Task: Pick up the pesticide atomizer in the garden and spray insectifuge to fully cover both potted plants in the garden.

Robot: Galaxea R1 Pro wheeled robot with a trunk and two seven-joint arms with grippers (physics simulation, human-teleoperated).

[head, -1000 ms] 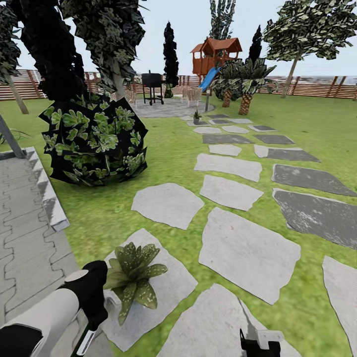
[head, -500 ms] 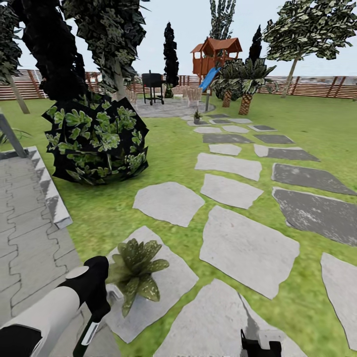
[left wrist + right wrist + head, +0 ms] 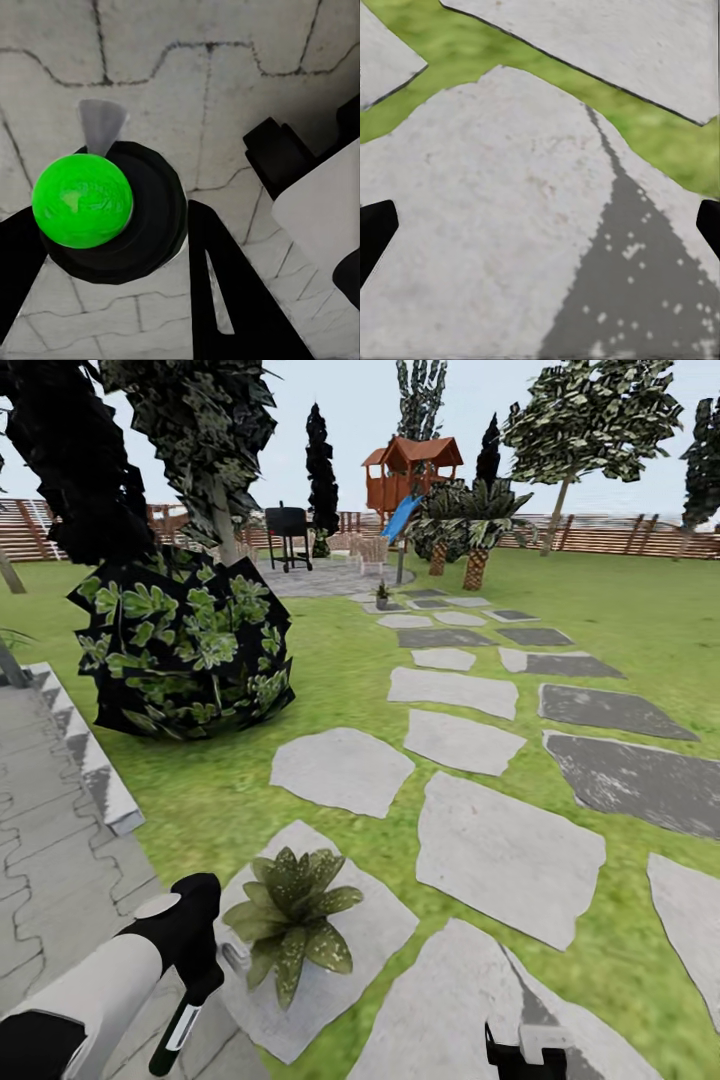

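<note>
I have the pesticide atomizer (image 3: 105, 210) clamped in my left end effector (image 3: 190, 970), its dark body hanging down over the grey paving (image 3: 50, 860) and its pale nozzle tip (image 3: 101, 124) showing in the left wrist view. Just beside it, a potted plant (image 3: 292, 915) sits on a stepping stone (image 3: 370, 930), whitish specks of insectifuge (image 3: 325, 950) dotting its leaves. My right end effector (image 3: 540, 232) hovers with its fingers spread wide above another stone (image 3: 510, 187). Farther off stand a round bush (image 3: 185, 640), the lawn (image 3: 330, 670) and a wooden fence (image 3: 600, 535).
</note>
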